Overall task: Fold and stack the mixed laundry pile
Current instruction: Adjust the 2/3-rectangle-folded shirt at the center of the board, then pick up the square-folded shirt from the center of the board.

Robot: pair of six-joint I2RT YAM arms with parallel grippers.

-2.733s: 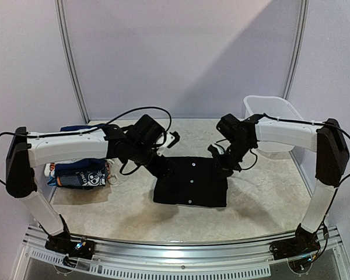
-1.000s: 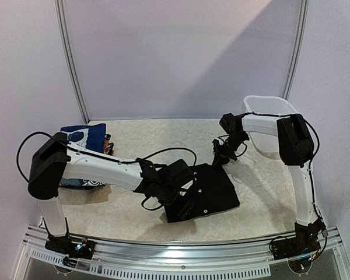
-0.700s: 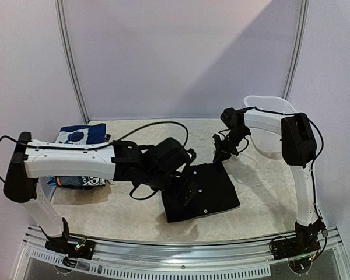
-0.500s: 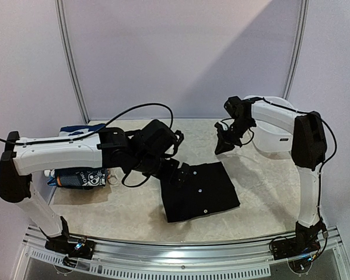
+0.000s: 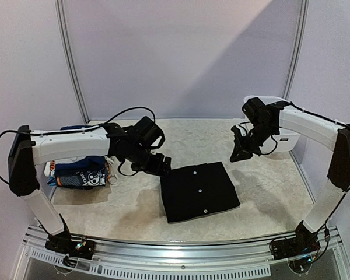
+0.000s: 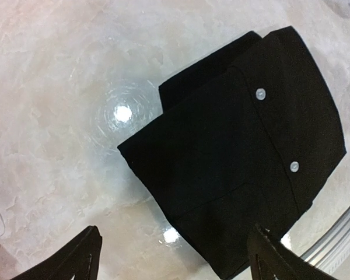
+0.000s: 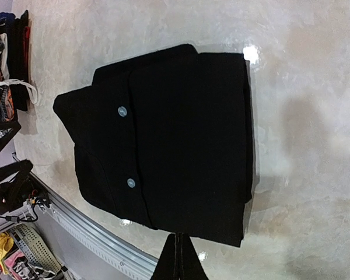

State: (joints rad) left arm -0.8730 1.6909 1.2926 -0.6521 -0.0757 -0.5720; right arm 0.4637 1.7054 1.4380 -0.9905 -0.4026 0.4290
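Observation:
A folded black shirt (image 5: 199, 190) with pale buttons lies flat on the table, a little right of the middle. It also shows in the left wrist view (image 6: 239, 163) and the right wrist view (image 7: 175, 140). My left gripper (image 5: 161, 165) is open and empty, just above the shirt's far left corner; its fingertips (image 6: 81, 256) stand wide apart. My right gripper (image 5: 236, 154) is shut and empty, raised above the table beyond the shirt's far right corner; its fingertips (image 7: 176, 259) are pressed together. A stack of folded garments (image 5: 80, 169), navy blue and cartoon-print, sits at the left.
A white plastic tub (image 5: 275, 122) stands at the back right behind my right arm. The metal front rail (image 5: 181, 262) runs along the near edge. The stack's edge and a white cord (image 7: 11, 93) show in the right wrist view.
My left gripper has let go of the black shirt and drawn back to the left. The shirt was turned and shifted right. My right gripper has lifted and moved right, away from the shirt.

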